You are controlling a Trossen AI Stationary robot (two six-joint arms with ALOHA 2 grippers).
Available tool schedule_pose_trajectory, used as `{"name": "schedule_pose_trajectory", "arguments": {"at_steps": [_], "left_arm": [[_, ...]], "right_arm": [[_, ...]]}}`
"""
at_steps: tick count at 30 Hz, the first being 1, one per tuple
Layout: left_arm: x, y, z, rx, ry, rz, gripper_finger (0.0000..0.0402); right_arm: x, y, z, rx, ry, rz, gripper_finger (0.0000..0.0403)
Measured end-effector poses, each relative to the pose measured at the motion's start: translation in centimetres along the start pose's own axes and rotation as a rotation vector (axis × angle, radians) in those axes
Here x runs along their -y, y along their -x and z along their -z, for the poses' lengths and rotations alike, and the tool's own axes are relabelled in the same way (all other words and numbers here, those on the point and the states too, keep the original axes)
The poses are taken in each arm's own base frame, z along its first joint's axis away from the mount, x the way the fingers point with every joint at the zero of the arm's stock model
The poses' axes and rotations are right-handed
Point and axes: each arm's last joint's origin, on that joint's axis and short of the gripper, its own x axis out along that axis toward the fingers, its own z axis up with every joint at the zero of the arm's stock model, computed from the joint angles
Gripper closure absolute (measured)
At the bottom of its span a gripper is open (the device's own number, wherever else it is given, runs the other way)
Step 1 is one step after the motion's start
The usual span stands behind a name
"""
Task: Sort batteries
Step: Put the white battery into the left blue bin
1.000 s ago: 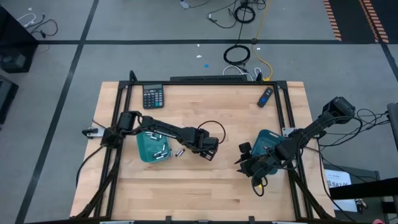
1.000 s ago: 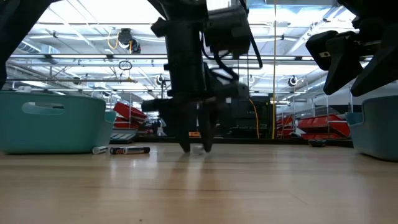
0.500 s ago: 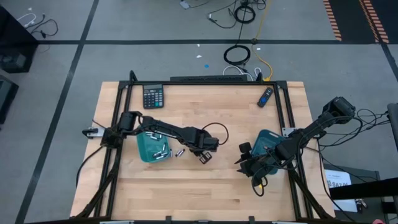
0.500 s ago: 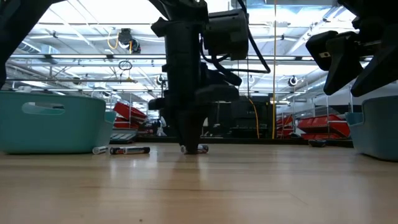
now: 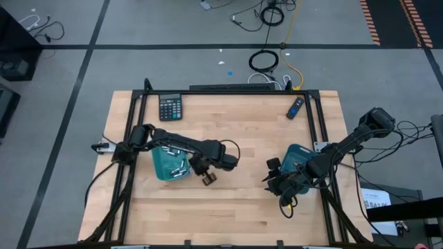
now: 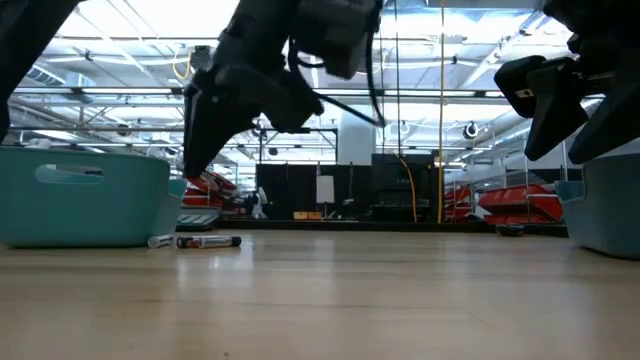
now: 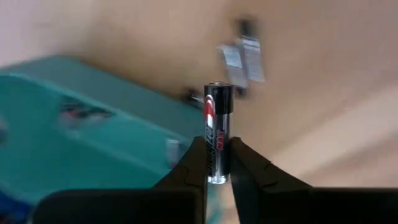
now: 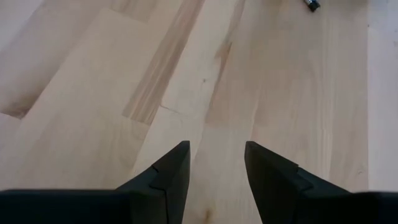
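My left gripper [image 5: 206, 178] hangs above the table just right of the left teal tray [image 5: 166, 164] and is shut on a battery [image 7: 217, 115], black with a red mark and silvery ends. Several batteries lie in that tray [image 7: 74, 130]. Three loose batteries [image 6: 195, 241] rest on their sides on the wood beside it. In the low view my left gripper [image 6: 192, 165] leans toward the tray [image 6: 85, 195]. My right gripper [image 8: 216, 158] stands open over bare wood in front of the right teal tray [image 5: 297, 155], holding nothing. My left gripper pinches the battery's lower half [image 7: 216, 163] between its two fingers [image 7: 194, 163]. The battery lies along the fingers, and its upper half sticks out past their tips. The fingers slant down from above. The battery is lifted clear of the table.
A black calculator [image 5: 169, 107] lies at the far left of the table and a dark blue stick [image 5: 295, 107] at the far right. Black frame rails [image 5: 135, 138] run along both sides. Bare wood spreads across the middle and near part.
My left gripper has shut on a battery that lay on the wood right of the left tray. It has lifted the battery clear, gone up and toward the table's left, nearer that tray, and has tipped and rolled on the way.
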Motion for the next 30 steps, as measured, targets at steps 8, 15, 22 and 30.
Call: {"name": "schedule_pose_trajectory", "arguments": {"at_steps": [8,15,22,30], "left_arm": [[-0.2,0.7,2.2,-0.051,0.009,0.089,0.0350],[-1.8,1.1,3.6,-0.008,0.083,0.055,0.0347],[-4.2,1.5,6.0,0.016,0.169,0.058,0.0347],[-4.8,0.6,7.6,0.029,0.157,0.003,0.0267]], "right_arm": [[0.0,0.0,0.1,-0.007,-0.008,0.001,0.0258],[0.0,0.0,0.1,-0.009,-0.013,0.001,0.0258],[0.0,0.0,0.1,-0.011,-0.013,0.001,0.0258],[0.0,0.0,0.1,-0.011,-0.014,0.001,0.0258]]}}
